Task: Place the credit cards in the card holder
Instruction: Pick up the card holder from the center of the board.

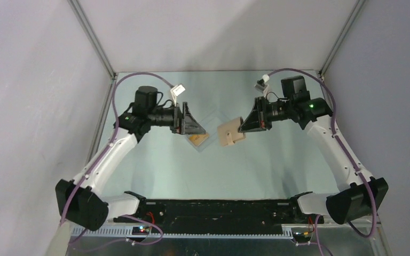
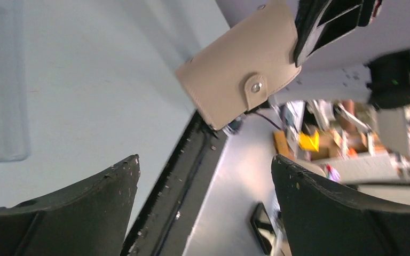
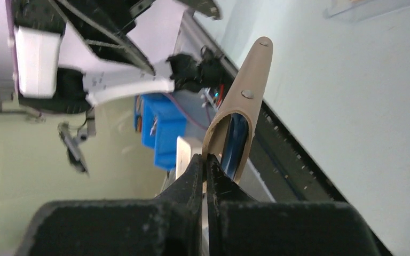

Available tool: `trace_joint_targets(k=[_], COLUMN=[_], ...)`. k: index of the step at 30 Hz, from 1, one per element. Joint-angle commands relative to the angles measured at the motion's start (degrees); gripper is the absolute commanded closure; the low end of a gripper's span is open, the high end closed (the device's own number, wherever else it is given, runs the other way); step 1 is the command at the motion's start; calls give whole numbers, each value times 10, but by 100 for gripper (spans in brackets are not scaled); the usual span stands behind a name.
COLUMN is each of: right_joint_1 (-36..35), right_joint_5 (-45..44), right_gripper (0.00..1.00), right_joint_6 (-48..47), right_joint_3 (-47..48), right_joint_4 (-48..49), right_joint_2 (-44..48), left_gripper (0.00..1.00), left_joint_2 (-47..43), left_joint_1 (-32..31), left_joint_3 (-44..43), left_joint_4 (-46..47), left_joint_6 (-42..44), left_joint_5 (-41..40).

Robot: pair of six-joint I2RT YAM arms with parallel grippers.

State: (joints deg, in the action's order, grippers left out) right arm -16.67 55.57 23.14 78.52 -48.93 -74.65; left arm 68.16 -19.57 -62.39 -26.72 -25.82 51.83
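Note:
The tan card holder (image 1: 230, 133) hangs in the air, pinched by one flap in my shut right gripper (image 1: 242, 128). From the right wrist I see it edge-on (image 3: 245, 101), slightly spread, with its blue pockets (image 3: 236, 144) showing just past the right gripper (image 3: 205, 160). In the left wrist view its snap face (image 2: 240, 69) is turned toward my left gripper (image 2: 205, 162), which is open and holds nothing. The left gripper (image 1: 192, 127) hovers just left of the card holder, above the orange credit cards (image 1: 198, 140) lying in a clear box.
The clear plastic box (image 1: 205, 133) lies on the table between the two grippers, also at the left edge of the left wrist view (image 2: 0, 80). The black base rail (image 1: 219, 209) runs along the near edge. Grey walls enclose the table.

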Motion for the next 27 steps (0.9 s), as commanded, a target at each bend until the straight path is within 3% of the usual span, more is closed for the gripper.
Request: trace_joint_targets(k=[1, 9, 13, 20, 22, 23, 25, 26, 27], right_joint_1=[-30, -66, -68, -66, -64, -61, -54, -51, -44], right_joint_5=[101, 182, 189, 159, 149, 141, 120, 108, 76], right_gripper=[100, 100, 100, 100, 100, 100, 100, 95, 80], right_joint_6=[-55, -43, -29, -13, -1, 9, 28, 34, 43], right_joint_3=[-4, -4, -4, -4, -4, -4, -4, -3, 1], right_joint_4=[-46, -5, 15, 37, 49, 55, 71, 80, 81], right_joint_2=[19, 19, 19, 3, -3, -5, -8, -7, -6], left_gripper=[3, 4, 11, 54, 70, 85, 98, 99, 100], left_joint_2=[49, 112, 117, 102, 97, 95, 95, 94, 92], left_joint_1=[-38, -93, -111, -117, -118, -118, -118, -118, -118], left_joint_3=[-38, -73, -67, -40, -36, -33, -30, -30, -29], left_joint_4=[10, 10, 9, 10, 8, 9, 10, 10, 10], left_joint_6=[31, 52, 60, 59, 54, 51, 45, 42, 34], left_joint_5=[154, 255, 286, 308, 307, 302, 285, 275, 243])
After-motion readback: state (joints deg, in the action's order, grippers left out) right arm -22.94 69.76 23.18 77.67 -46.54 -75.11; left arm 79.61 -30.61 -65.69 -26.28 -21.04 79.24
